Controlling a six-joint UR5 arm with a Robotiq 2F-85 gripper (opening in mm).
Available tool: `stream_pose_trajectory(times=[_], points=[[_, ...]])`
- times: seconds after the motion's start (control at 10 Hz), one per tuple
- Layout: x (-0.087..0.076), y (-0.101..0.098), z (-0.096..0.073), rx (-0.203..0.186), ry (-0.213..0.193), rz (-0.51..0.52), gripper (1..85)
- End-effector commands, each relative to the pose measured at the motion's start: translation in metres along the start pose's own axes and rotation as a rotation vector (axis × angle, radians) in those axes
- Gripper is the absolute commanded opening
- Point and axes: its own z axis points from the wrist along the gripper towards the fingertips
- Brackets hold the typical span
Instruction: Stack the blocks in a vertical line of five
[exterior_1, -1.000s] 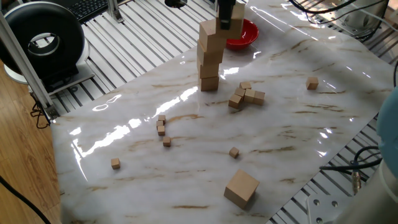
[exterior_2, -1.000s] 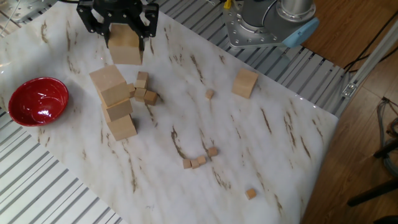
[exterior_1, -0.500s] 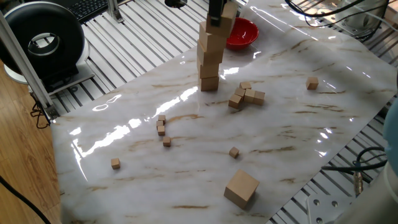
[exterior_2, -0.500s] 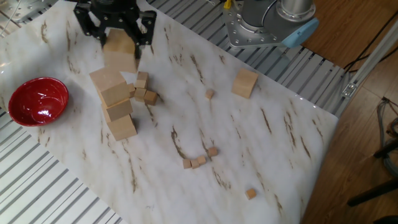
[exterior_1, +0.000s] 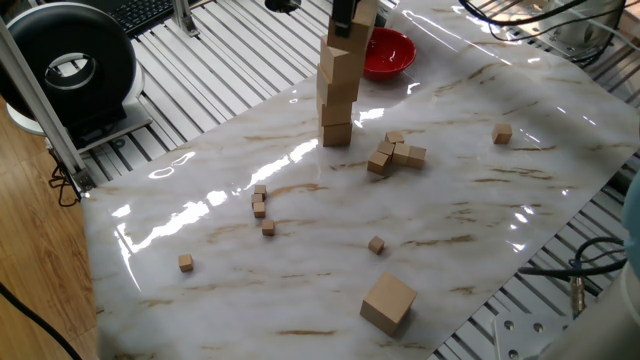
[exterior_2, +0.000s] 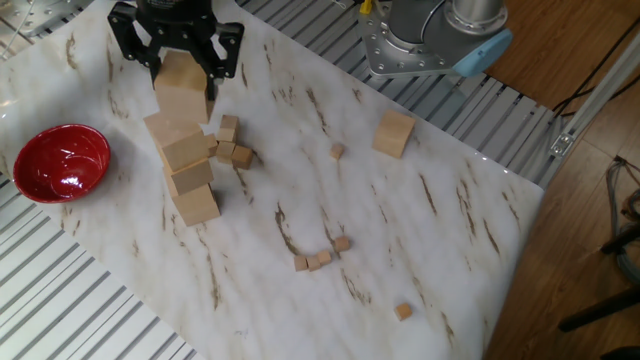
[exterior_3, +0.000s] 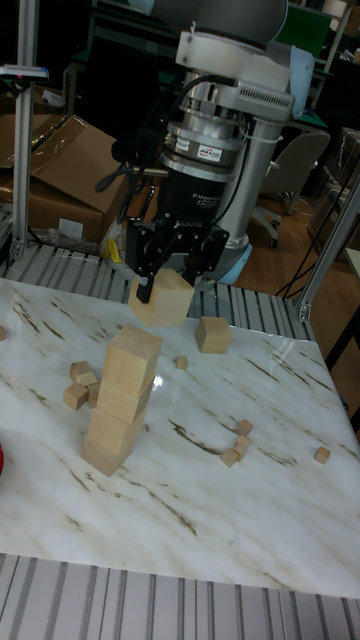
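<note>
A crooked stack of several large tan blocks (exterior_2: 186, 165) stands at the back of the marble table, also seen as the stack (exterior_1: 337, 98) and stack (exterior_3: 120, 405). My gripper (exterior_2: 181, 72) is shut on one more block (exterior_2: 182, 88), which hangs just over the stack's top block (exterior_3: 133, 357), slightly off to one side. In the tall view the gripper (exterior_3: 167, 284) holds this block (exterior_3: 163, 300) a short gap above the stack. Another large block (exterior_1: 388, 302) lies loose near the table's edge, seen also as the loose block (exterior_2: 395, 133).
A red bowl (exterior_2: 60, 162) sits beside the stack. A cluster of tiny cubes (exterior_1: 397, 153) lies close to the stack's base, and more tiny cubes (exterior_2: 320, 255) are scattered over the marble sheet. The robot base (exterior_2: 440, 40) stands at one table edge.
My gripper has carried the held block slightly sideways, toward the stack's top block. The stack and loose cubes have not moved.
</note>
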Motion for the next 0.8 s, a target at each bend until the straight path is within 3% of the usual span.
stream_pose_trajectory(times=[0.0, 0.1, 0.4, 0.5, 0.7], points=[[-0.001, 0.001, -0.001, -0.021, 0.011, -0.018, 25.3], [-0.001, -0.008, 0.002, -0.004, 0.026, -0.057, 25.3], [0.006, 0.003, 0.003, -0.102, 0.065, -0.079, 26.0], [0.011, 0.004, 0.004, -0.114, 0.087, -0.104, 26.0], [0.014, -0.003, 0.003, -0.096, 0.103, -0.143, 26.0]])
